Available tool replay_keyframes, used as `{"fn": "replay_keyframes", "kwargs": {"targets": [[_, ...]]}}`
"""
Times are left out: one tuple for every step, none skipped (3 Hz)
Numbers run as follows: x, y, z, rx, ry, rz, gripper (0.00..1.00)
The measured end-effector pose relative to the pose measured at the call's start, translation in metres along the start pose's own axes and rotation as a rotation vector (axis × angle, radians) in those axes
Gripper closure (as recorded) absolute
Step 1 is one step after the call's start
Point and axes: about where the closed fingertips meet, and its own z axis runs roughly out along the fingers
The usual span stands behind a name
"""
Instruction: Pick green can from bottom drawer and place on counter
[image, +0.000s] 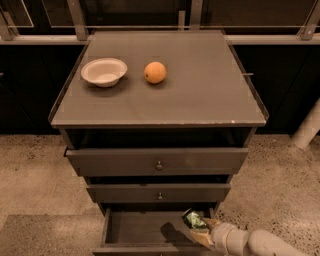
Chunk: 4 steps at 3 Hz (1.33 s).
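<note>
The green can (194, 220) hangs tilted above the right part of the open bottom drawer (135, 230), casting a shadow on the drawer floor. My gripper (200, 229) comes in from the lower right and is shut on the can, its tan fingers clasping the can's lower side. The counter (200, 85) is the flat grey-brown top of the cabinet, well above the gripper.
A white bowl (104, 71) and an orange (155, 72) sit on the left half of the counter. The two knobbed drawers (159, 162) above the bottom one stand slightly pulled out. A speckled floor surrounds the cabinet; a white post (307, 127) stands at the right.
</note>
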Motion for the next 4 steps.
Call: {"fn": "replay_keyframes", "kwargs": {"targets": [[-0.031, 0.014, -0.046, -0.025, 0.004, -0.152, 1.0], [-0.089, 0.014, -0.11, -0.033, -0.007, -0.352, 1.0], [-0.131, 0.0, -0.153, -0.055, -0.073, -0.464, 1.0], [-0.137, 0.007, -0.161, -0.112, -0.078, -0.489, 1.0]]}}
